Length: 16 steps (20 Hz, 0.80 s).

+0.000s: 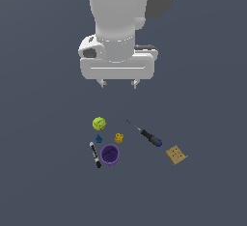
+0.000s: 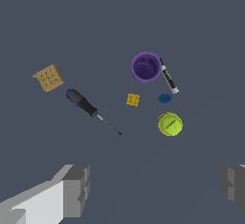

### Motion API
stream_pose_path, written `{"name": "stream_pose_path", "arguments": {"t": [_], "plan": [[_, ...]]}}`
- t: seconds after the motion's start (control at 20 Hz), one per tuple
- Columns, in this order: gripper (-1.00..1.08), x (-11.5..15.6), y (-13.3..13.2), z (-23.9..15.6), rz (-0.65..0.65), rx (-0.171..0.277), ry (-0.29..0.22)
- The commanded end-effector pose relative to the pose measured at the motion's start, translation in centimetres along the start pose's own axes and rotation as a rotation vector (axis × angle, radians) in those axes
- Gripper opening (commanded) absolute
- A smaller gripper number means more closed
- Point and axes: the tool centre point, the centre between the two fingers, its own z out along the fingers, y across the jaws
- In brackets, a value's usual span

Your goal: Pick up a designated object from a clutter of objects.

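Seven small items on the dark floor, left to right in the exterior view: black-white marker, yellow-green ball, tiny blue piece, purple cup, yellow studded block just right of the blue piece and above the cup, blue-handled screwdriver, tan square far right. Overhead, gripper well clear, fingers spread apart, empty.

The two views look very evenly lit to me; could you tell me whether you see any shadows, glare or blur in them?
Exterior view: flat, even light; no cast shadows under the yellow-green ball or the screwdriver, no glare; small items sharp but tiny. Wrist view: equally shadowless; the purple cup and the yellow studded block are crisp, and the open pincer is cut off at the frame edge.
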Motion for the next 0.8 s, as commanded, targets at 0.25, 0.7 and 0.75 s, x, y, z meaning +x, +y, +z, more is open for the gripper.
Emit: {"name": "stream_pose_path", "arguments": {"t": [0.25,0.7,0.75], "plan": [[1.0,0.3,-1.5,-0.9,-0.029,-0.011,0.025],[1.0,0.5,-2.4,-1.5,-0.048,-0.017,0.042],[1.0,0.5,-2.5,-1.4,-0.048,-0.017,0.042]]}}
